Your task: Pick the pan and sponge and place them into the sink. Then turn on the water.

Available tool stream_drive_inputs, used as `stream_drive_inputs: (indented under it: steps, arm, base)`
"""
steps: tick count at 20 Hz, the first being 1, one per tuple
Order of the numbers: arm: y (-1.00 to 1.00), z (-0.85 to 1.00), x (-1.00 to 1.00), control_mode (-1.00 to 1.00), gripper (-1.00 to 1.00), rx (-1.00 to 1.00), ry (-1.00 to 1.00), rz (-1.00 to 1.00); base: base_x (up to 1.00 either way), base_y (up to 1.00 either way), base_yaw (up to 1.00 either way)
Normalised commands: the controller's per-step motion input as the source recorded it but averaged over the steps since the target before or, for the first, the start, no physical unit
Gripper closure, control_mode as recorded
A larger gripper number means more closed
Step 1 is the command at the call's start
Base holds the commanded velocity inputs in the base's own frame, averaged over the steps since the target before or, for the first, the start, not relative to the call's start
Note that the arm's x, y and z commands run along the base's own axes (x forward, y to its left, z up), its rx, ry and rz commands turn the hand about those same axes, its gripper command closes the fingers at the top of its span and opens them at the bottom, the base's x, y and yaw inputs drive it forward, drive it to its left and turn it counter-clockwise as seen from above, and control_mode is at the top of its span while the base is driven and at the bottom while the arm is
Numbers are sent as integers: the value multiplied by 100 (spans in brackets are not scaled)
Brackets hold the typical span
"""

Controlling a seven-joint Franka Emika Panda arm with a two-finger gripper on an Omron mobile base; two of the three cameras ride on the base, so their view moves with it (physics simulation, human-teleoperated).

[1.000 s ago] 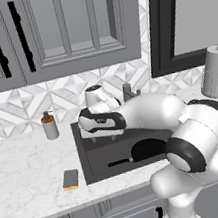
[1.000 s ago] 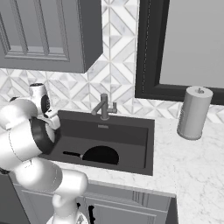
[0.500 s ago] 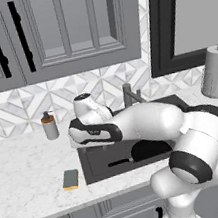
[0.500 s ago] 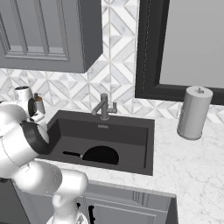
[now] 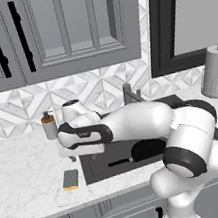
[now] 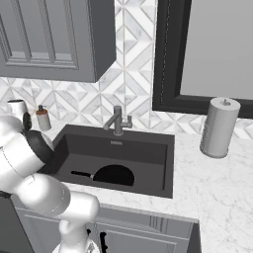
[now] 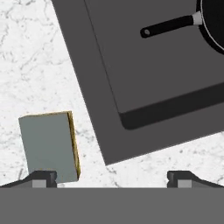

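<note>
Sponge [image 7: 49, 146]: laid flat on the white marble counter [image 5: 26, 176], grey-green face up and yellow underside showing along one edge; it is set just beside the sink's near left corner, outside the basin, so this part of the task is judged not yet done.
Pan [image 6: 114, 175]: seen resting on the floor of the sink [image 6: 148, 143], handle [image 7: 168, 25] pointed toward the sponge's side; its placing is judged complete.
Gripper [image 7: 111, 178]: held above the counter edge with jaws spread wide and nothing between them; one fingertip [image 7: 43, 177] is seen over the sponge's near end, the other over bare marble, so the hand is not yet centred on the sponge.
Reason for pose: the arm is reached across to the left of the basin, presumably so that the sponge can be taken from above.
Sink contents: the pan alone; no water is seen.
Faucet [image 6: 117, 120]: stood behind the basin, its lever apparently untouched.
Soap dispenser [image 5: 49, 125]: stood upright by the backsplash, behind the arm's hand.
Paper towel roll [image 6: 219, 127]: stood upright on the counter right of the sink, well apart from the work.
</note>
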Motion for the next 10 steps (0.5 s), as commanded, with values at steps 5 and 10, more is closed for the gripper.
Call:
stream_drive_inputs:
  steps: [5, 10]
  arm:
    - [51, -8, -4, -100, -100, -2, 8, 2]
    - [33, -20, -1, -100, -100, 0, 0, 0]
  base:
    - [0, 0, 0]
    - [0, 0, 0]
